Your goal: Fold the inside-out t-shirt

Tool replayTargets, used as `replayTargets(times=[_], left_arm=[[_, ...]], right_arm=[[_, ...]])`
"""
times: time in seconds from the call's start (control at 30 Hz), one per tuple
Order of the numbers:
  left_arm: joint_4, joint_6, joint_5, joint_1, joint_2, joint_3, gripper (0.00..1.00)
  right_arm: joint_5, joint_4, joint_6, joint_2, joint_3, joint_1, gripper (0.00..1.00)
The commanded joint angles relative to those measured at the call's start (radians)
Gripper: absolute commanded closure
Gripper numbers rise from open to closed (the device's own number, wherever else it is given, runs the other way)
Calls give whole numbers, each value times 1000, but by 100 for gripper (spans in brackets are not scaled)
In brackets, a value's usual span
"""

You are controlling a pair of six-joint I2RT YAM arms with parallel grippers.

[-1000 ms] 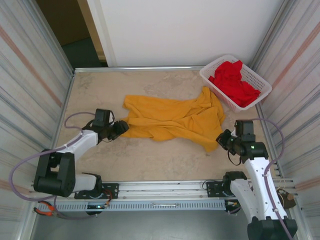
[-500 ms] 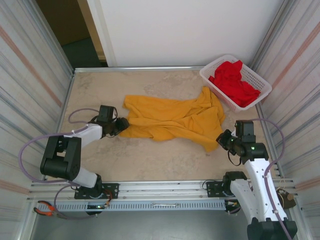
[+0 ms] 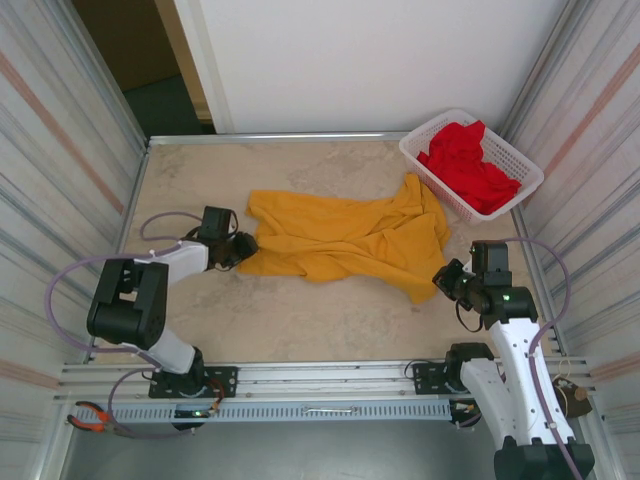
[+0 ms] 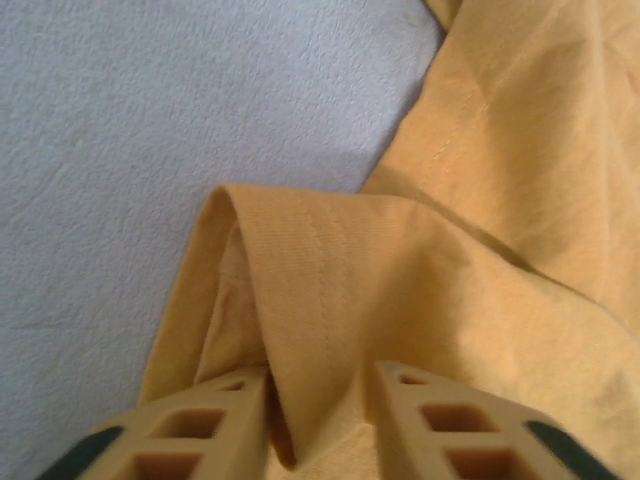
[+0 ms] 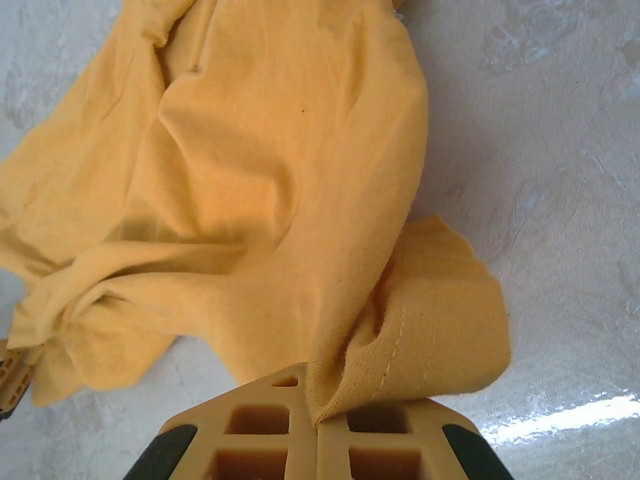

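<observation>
2 ends of t-shirt (image 3: 345, 238): right hand (image 5: 318, 405) clamps hem (image 5: 430, 340); left hand (image 4: 320, 400) part-open astride fold (image 4: 300, 260), contact unclear.

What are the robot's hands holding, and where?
The right hand pinches the yellow t-shirt by its stitched hem. The left hand straddles another hemmed fold; grip unclear.

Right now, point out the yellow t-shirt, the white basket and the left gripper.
yellow t-shirt (image 3: 345, 240): top external, middle of the crumpled body.
white basket (image 3: 428, 126): top external, far-left rim.
left gripper (image 3: 242, 250): top external, between its fingertips at the shirt's left edge.
</observation>
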Motion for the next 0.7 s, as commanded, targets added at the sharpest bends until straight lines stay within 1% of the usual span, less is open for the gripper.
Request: replayTargets(times=[0.0, 0.07, 0.1, 0.17, 0.27, 0.33, 0.4, 0.5, 0.57, 0.67], left_arm=[[21, 28, -31, -5, 17, 14, 81], [14, 44, -34, -1, 10, 23, 98], [-2, 57, -35, 2, -4, 32, 100], [-35, 75, -25, 19, -49, 65, 100], [-90, 76, 31, 70, -165, 136, 100], [-115, 59, 77, 112, -244, 210, 100], [-132, 36, 132, 158, -292, 306, 100], [-146, -13, 202, 225, -316, 462, 100], [-145, -47, 238, 267, -318, 545, 100], [-137, -84, 278, 314, -309, 642, 100]], right_arm=[[9, -14, 22, -13, 5, -7, 100], [5, -8, 22, -6, 17, -9, 100], [3, -3, 19, 5, 28, -11, 100], [-12, 14, 14, 35, 65, -18, 100], [-41, 51, -4, 113, 169, -38, 100], [-71, 80, -16, 182, 272, -63, 100], [-103, 99, -29, 250, 396, -93, 100], [-157, 118, -36, 338, 576, -151, 100], [-195, 124, -32, 391, 663, -195, 100], [-244, 137, -14, 424, 755, -254, 100]])
